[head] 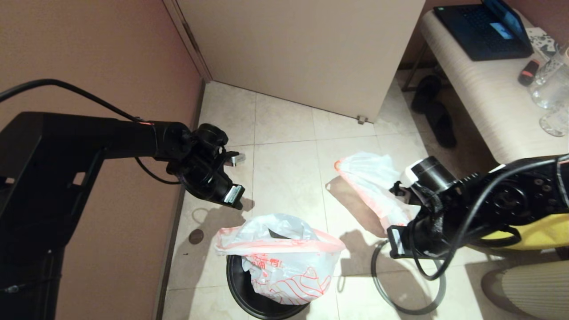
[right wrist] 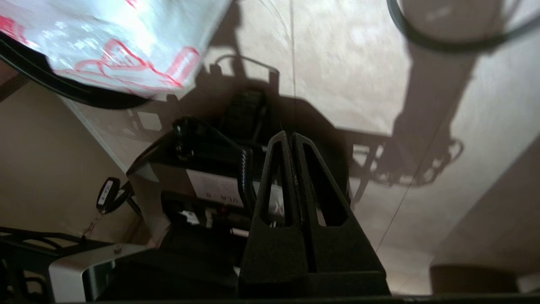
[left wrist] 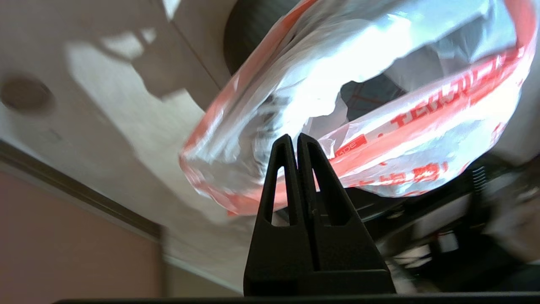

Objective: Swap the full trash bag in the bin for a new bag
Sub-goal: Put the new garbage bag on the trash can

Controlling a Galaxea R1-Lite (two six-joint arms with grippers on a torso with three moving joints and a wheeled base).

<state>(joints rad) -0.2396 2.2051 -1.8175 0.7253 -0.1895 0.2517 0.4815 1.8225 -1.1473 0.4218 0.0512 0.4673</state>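
Left tool [head: 231, 178]: raised above the floor beside the left wall, up and left of the bin; fingers pressed together in the left wrist view [left wrist: 294, 141], nothing between them.
Right tool [head: 395, 242]: low on the right, over the grey hoop; fingers [right wrist: 291, 139] pressed together, empty.
Bin [head: 242, 289]: round, black, standing on the tiled floor at the bottom centre of the head view.
New bag [head: 284, 262]: translucent white, pink band, red-orange line drawing and red characters; seated in the bin, mouth open and standing up loose above the bin, rim bare at the left and front; also in the left wrist view [left wrist: 379, 105], just past the closed fingertips.
Full trash bag [head: 371, 182]: translucent white with pink-red rim band, lying on the floor right of the bin and well apart from it, partly hidden behind the right arm.
Grey hoop [head: 406, 306]: thin ring lying flat on the floor right of the bin, off the bin, under the right tool; seen too in the right wrist view [right wrist: 443, 40].
Desk [head: 480, 89]: pale striped bench at upper right, carrying an open laptop [head: 482, 29] and clear glasses [head: 549, 84].
Slippers [head: 433, 109]: dark pair on the floor beside the desk.
Yellow tote [head: 542, 231]: at the right edge, behind the right arm.
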